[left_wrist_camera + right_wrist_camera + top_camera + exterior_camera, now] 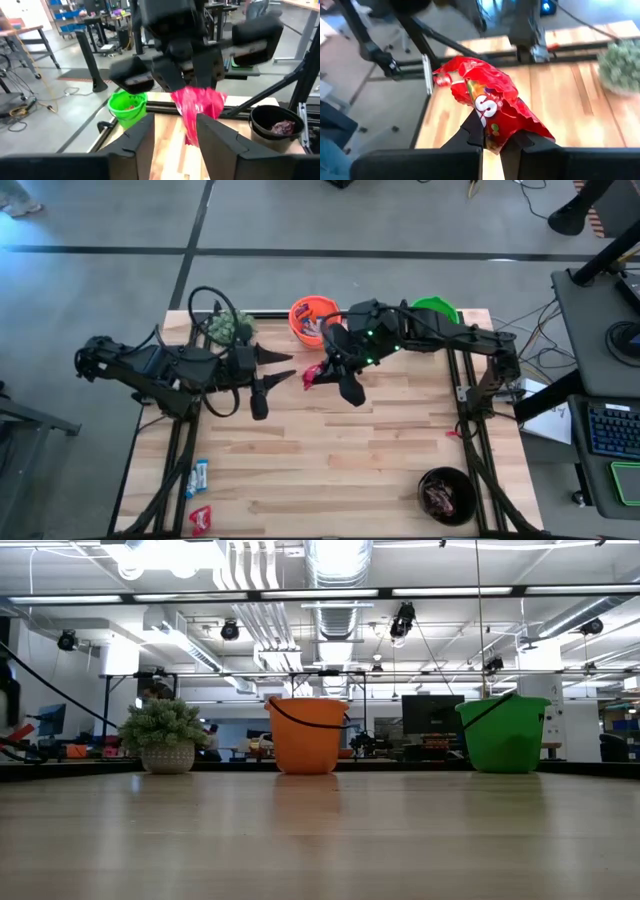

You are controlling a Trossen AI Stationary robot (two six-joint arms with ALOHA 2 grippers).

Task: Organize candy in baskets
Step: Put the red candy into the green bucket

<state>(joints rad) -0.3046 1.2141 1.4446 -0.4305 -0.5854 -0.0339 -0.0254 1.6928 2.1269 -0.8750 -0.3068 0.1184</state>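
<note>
My right gripper (322,372) is over the table's middle, just on the near side of the orange basket (312,318), shut on a red wrapped candy (490,102). The same candy (197,107) shows in the left wrist view, under the right gripper. My left gripper (283,367) is open and empty, its fingers pointing at that candy from the left. The green basket (435,310) stands at the far edge, the black basket (447,495) at the near right corner with dark candy inside. A blue-and-white candy (198,477) and a red one (202,520) lie flat at the near left corner. My right gripper pinches the red candy between its two fingers at one end of the crumpled wrapper (492,132). The fingers come slanting down from the right. The rest of the wrapper sticks out beyond the fingertips (472,132) and hangs clear above the table.
A small fuzzy plant (228,328) in a pot stands at the far left, beside the orange basket (307,735). The green basket (503,732) holds some candy. Bare wood lies across the table's middle and near side. Arm frames run along both side edges.
</note>
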